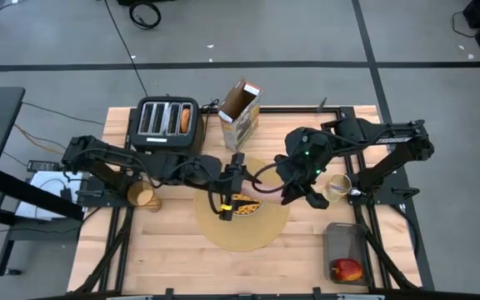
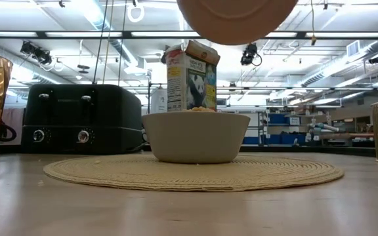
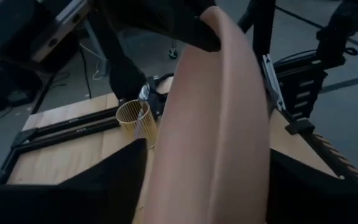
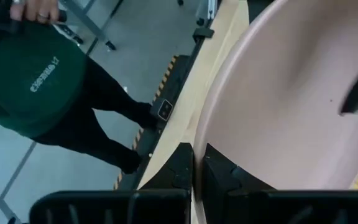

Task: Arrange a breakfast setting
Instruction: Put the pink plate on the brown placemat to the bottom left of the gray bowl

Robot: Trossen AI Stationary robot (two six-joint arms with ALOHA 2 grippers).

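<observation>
Two arms meeting mid-table (image 1: 165, 250), right over the round tan placemat (image 1: 223, 237). Hanging up there on edge: pink plate (image 2: 237, 19), directly above the grey bowl (image 2: 195, 136) and well clear of it, not touching. Bowl parked near the middle of the mat, cereal inside. From overhead, just a thin pink line running across between the two arms. Right gripper (image 4: 197, 155) pinched together on the plate's rim, a firm hold by the look of it. Left gripper (image 3: 207, 162) straddling the other side, a finger on each face; only bracketing, not clamping yet. Looks like a hand-over or a two-handed lowering. Crux for the next move: bowl straight below, bare mat only around it, so probably needs tipping flat and shifting sideways before going down. Off by the left arm, amber cup (image 1: 142, 197); near corner by the right arm, red apple (image 1: 347, 269).
</observation>
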